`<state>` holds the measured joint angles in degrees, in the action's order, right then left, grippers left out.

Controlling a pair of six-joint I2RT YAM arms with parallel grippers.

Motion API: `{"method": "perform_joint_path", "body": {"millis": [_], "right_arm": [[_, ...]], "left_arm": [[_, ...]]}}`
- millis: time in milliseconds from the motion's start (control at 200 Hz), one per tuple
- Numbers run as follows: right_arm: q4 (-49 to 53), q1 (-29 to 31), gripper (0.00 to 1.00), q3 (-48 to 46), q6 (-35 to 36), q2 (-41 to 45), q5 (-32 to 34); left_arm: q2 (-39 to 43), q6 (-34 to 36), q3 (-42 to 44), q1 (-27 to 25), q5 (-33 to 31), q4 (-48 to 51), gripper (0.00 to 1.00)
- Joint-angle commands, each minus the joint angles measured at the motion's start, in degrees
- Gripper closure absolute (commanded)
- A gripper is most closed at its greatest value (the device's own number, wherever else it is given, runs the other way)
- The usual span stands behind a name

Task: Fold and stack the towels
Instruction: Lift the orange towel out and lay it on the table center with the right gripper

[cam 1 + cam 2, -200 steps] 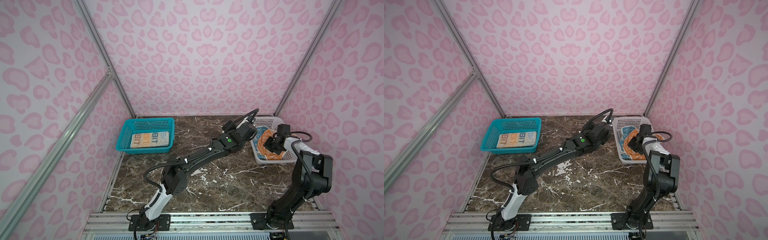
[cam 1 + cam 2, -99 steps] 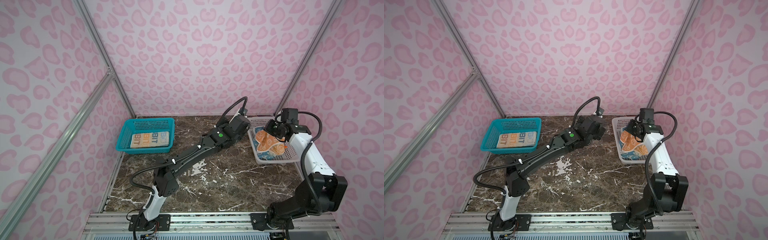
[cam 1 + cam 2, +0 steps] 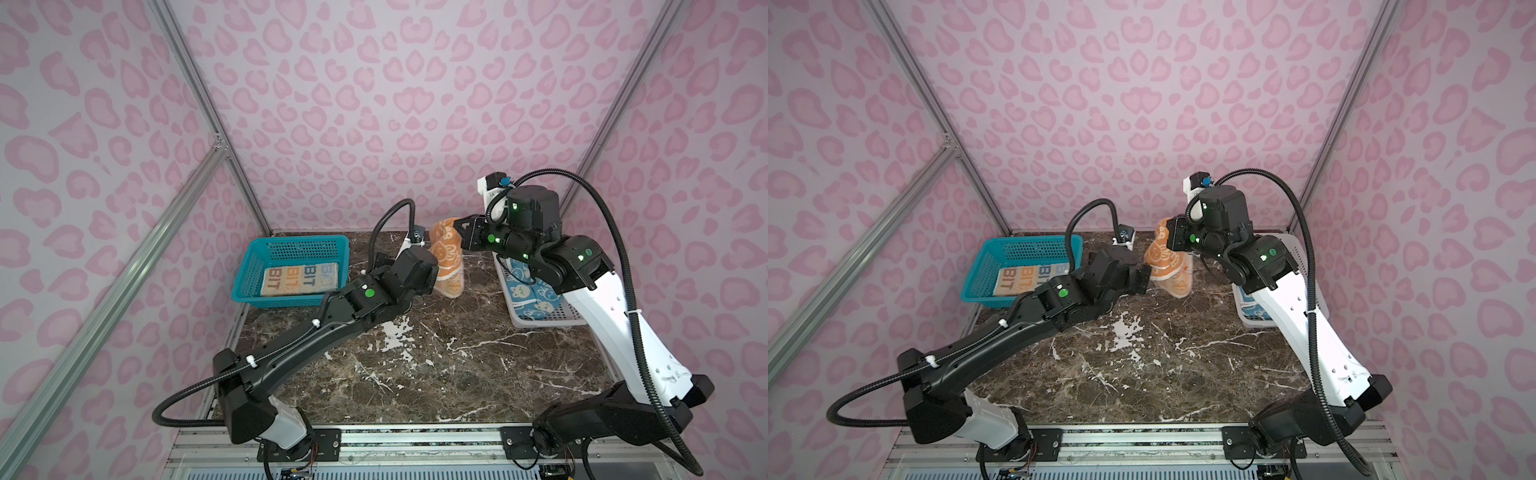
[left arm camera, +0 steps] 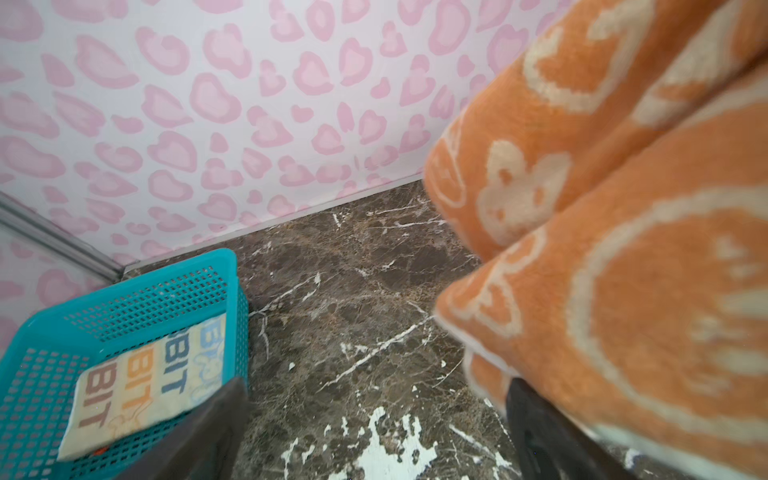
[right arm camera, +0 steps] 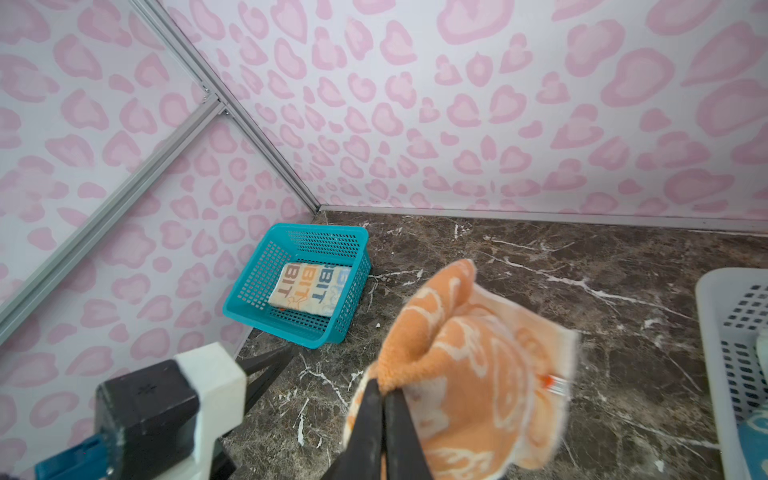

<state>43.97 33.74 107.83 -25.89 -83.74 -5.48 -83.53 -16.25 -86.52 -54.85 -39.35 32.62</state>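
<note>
I count one towel done: the cream towel (image 3: 300, 279) lies folded flat in the teal basket (image 3: 291, 242), centre left in both top views. The blue towel (image 3: 534, 293) lies loose in the white basket (image 3: 540, 323), right of centre, not yet folded. The orange towel (image 3: 446, 262) hangs unfolded above the table (image 3: 415, 374) at mid-frame, so I judge two of three remain. My right gripper (image 5: 383, 399) is pressed together, pinching the orange towel's upper edge. My left gripper (image 4: 374, 390) is spread wide and empty, just beside the cloth's lower part. Whether one of its fingers (image 4: 540, 440) touches the cloth, I cannot tell.
</note>
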Motion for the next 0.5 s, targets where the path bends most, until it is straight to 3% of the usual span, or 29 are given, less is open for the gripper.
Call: {"method": "perform_joint_path", "body": {"millis": [0,180,240,390,495], "right_arm": [[0.0,-0.5,1.00,-5.0,-0.9,-1.2,4.3],[-10.3,-7.4,0.95,-26.1,-4.2,-1.8,-0.6],[-11.8,-9.3,0.73,-30.4,-4.0,-3.4,-1.2],[-12.0,-11.5,0.34,-35.3,-2.7,-7.0,-5.0],[-12.2,-10.0,0.18,-37.5,-1.8,-7.9,-5.7]], "left_arm": [[6.6,-4.9,6.8,0.8,-3.4,-1.5,0.02],[13.8,-8.3,16.6,2.2,-3.6,-0.4,0.02],[14.7,-8.9,18.1,2.5,-3.4,0.6,0.02],[15.3,-11.0,22.6,2.7,-1.2,0.9,0.02],[14.5,-14.0,26.3,3.4,1.0,0.4,0.02]]}}
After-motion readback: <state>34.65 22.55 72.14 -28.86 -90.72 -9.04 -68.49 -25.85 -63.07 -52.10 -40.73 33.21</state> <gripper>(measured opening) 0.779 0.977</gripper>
